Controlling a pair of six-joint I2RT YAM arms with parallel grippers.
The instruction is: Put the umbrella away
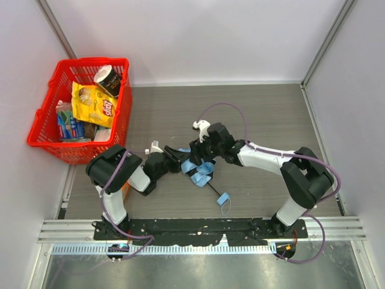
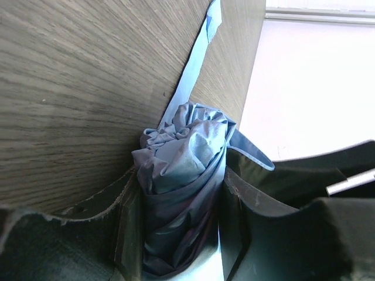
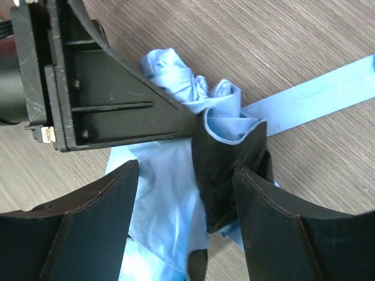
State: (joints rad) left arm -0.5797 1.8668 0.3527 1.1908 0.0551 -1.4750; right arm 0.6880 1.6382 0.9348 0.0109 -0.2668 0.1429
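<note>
Bulging from left hand (image 2: 180,202), crumpled sky-blue umbrella (image 2: 183,146)

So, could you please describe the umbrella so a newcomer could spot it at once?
From the red basket at the wooden table's left, look right to the middle. The umbrella lies there: crumpled sky-blue cloth on a thin black shaft, the only blue thing outside the basket.

Mat'ls: umbrella (image 2: 181,175) matt creased cloth; table (image 2: 76,88) matt wood-grain, smooth; basket (image 1: 75,153) at 10 o'clock, glossy red plastic.
</note>
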